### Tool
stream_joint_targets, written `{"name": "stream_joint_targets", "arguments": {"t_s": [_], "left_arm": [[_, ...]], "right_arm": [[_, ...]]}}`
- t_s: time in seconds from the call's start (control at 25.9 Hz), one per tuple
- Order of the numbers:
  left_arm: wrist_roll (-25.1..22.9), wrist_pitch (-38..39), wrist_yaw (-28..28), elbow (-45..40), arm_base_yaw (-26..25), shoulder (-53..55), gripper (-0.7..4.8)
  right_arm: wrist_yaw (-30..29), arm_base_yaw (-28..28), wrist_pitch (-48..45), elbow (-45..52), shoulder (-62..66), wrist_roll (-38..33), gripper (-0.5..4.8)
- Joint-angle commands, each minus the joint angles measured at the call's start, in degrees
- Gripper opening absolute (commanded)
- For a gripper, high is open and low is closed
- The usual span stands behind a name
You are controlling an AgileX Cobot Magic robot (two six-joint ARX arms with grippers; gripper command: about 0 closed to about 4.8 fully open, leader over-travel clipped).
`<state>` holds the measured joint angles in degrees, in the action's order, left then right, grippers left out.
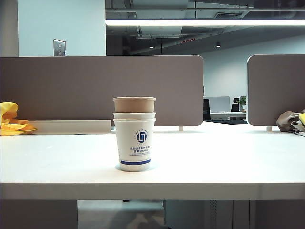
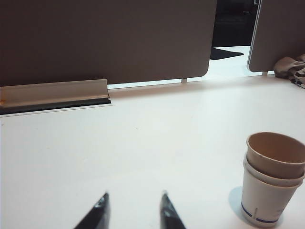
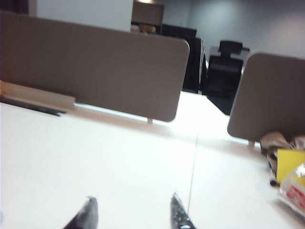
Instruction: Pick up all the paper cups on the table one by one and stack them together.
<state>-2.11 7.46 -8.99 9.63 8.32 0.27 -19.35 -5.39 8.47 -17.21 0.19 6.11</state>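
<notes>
obstacle: stacked paper cups (image 1: 135,133) mid-table (image 1: 228,162) | rear: partition panels (image 1: 95,88) | elsewhere: open tabletop

Grey-brown partition panel (image 1: 100,88) upright along the rear, spanning 9 to 1 o'clock; second panel (image 1: 276,88) at 2 o'clock, separated by a gap. Yellow cloth (image 1: 12,121) crumpled at 9 o'clock. Brownish bundle (image 1: 290,121) at 3 o'clock beneath the second panel. Ceiling light strip (image 1: 205,22) at 12 o'clock. Wall plate (image 1: 59,47) at 10 o'clock.

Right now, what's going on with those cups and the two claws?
Left gripper and right gripper: jaws open, empty, above the table. Paper cups all stacked, brown on top. Nothing in the way.
</notes>
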Motion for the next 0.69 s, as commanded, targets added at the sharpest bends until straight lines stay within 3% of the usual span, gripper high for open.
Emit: {"name": "stream_joint_targets", "arguments": {"t_s": [0.04, 0.69], "left_arm": [[-0.28, -0.59, -0.20, -0.24, 0.04, 0.04, 1.38], [-0.28, -0.92, -0.20, -8.07, 0.04, 0.04, 1.38]], "right_arm": [[0.13, -0.72, -0.96, 2.49, -0.02, 0.07, 1.98], [0.15, -0.87, -2.54, 13.84, -0.04, 0.07, 1.98]]}}
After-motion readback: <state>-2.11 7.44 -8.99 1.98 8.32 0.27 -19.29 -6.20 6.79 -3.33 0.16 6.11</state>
